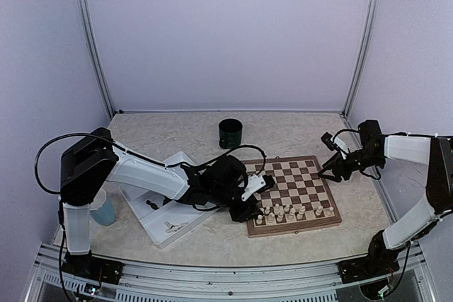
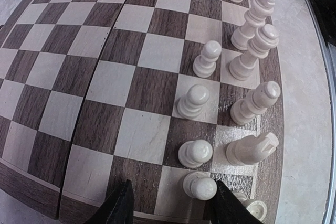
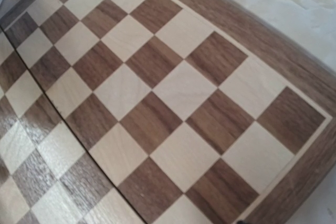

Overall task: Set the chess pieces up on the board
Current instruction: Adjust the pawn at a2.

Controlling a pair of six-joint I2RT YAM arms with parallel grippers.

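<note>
Metal rail (image 1: 212, 270) edges mottled beige table (image 1: 290, 131) bearing board (image 1: 303, 183), lilac walls (image 1: 226, 33) behind

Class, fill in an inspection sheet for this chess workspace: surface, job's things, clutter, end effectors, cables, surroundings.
Surface: marbled beige table.
Job's things: board lies flat; cream pieces stand on its near rows; loose pieces lie in the white tray.
Clutter: green cup behind the board; blue cup by the left arm.
End effectors: left end effector open, low at the board's near corner, a pawn between its fingers; right end effector by the board's right edge, state unclear.
Cables: black cable loops over the left arm.
Surroundings: pale walls, metal posts.
</note>
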